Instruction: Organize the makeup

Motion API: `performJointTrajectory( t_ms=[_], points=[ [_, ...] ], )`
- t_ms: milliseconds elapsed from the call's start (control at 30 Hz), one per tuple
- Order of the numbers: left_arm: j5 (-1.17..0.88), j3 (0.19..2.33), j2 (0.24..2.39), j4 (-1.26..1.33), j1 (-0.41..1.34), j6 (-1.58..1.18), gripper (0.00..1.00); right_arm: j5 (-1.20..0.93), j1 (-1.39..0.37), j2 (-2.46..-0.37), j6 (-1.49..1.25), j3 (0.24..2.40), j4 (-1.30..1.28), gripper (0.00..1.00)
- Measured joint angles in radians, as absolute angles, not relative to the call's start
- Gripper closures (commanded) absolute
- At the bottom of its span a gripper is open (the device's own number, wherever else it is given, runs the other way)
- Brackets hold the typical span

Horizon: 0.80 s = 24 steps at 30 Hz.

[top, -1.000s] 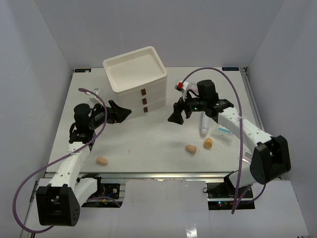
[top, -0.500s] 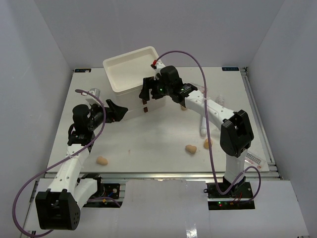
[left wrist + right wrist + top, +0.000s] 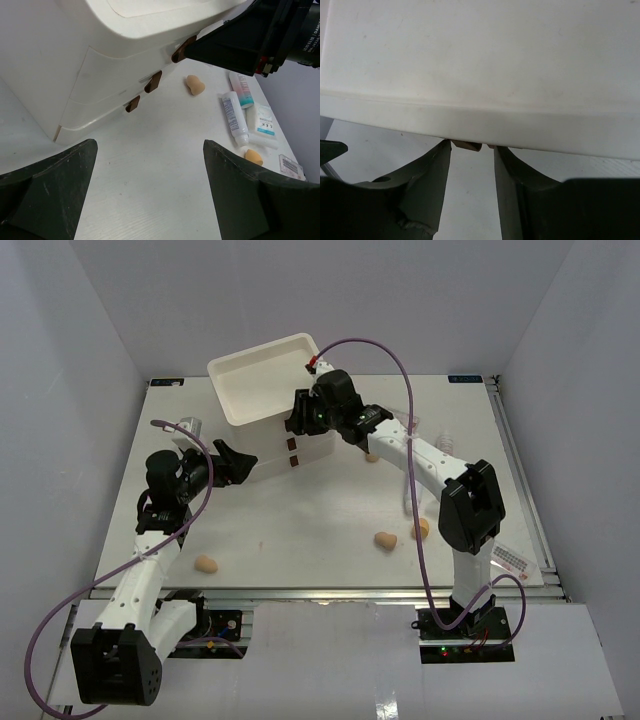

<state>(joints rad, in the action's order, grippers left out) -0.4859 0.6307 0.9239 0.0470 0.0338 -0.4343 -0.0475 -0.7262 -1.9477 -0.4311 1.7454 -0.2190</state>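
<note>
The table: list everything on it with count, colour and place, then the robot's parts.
drawer box: one, white with brown handles, far centre
sponges: four, tan, one near left, two near centre, one right of box
tubes: two, white, right of centre
sachet: one, clear with blue print, beside tubes
flat packet: one, pale, near right edge
left gripper: black, open, facing box
right gripper: black, astride top handle

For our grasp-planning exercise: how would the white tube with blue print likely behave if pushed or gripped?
The tube looks round and lies on its side, so a sideways push would probably roll it. Its smooth plastic may slip in a grip.
</note>
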Motion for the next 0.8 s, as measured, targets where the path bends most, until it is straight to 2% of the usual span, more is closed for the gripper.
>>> performJointTrajectory(
  t_ms=[133,367,800],
  points=[
    [-0.485,0.631,0.922,0.044,0.034,-0.434,0.02,-0.05,-0.731,-1.95,-0.43,1.745,-0.209,0.82],
    [-0.485,0.631,0.921,0.04,0.034,-0.434,0.02,-0.066,-0.732,-1.947,-0.41,1.727,-0.191,0.92],
    [-0.485,0.631,0.919,0.034,0.034,-0.434,0.02,-0.12,-0.732,-1.8,-0.385,1.53,-0.128,0.92]
  ],
)
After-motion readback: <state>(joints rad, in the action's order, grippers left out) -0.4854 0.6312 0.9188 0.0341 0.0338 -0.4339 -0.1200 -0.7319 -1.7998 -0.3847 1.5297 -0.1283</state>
